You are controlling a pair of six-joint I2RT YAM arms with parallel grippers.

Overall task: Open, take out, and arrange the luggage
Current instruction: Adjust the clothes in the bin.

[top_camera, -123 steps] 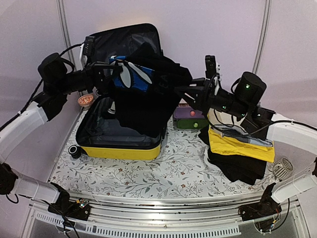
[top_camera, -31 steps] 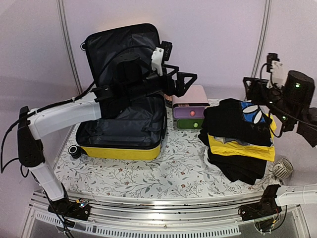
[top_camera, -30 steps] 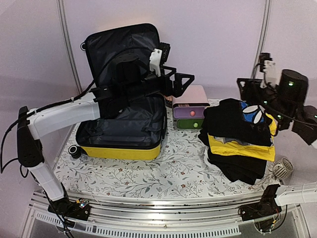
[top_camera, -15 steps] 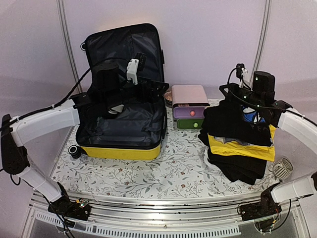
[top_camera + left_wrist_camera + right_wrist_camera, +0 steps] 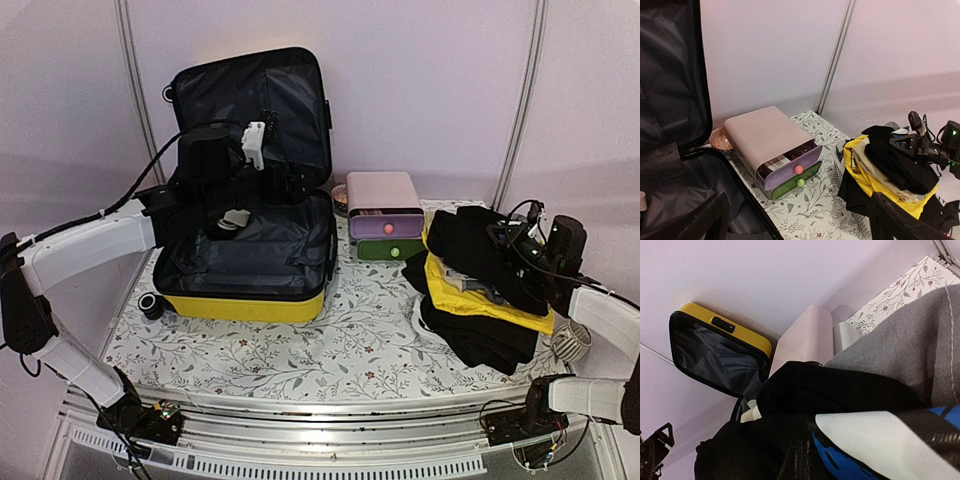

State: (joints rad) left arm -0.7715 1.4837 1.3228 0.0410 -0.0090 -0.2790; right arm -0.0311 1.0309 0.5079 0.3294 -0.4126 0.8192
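Left pincer (image 5: pixel 799 202), spread wide and holding nothing, hangs over the tub of the luggage (image 5: pixel 245 305). The luggage lies open at the left rear of the worktop (image 5: pixel 350 350), with its lid propped upright towards the back wall. A small white item (image 5: pixel 235 218) lies on the black lining below the arm.

Right pincer (image 5: pixel 512 245) rests low against the clothing pile (image 5: pixel 480 300) at the right. Its wrist view is filled with dark and blue-and-white fabric, so whether it is shut empty or pinching cloth cannot be told.

Likely hazards:
- **Snagged cloth:** if fabric is caught between the right jaws, lifting away would probably drag the top black garment (image 5: pixel 470 245) off the stack. That could spill it towards the drawer box (image 5: pixel 385 215) or the white basket (image 5: pixel 570 342).
- **Unsteady stack:** the layers look uneven and overhanging, so a sideways nudge could topple them.
- **Lid strike:** the left arm works close to the upright lid, and a backward swing might knock it.
- **Poor grip:** a shallow grasp on the white item may slip or catch the loose lining.
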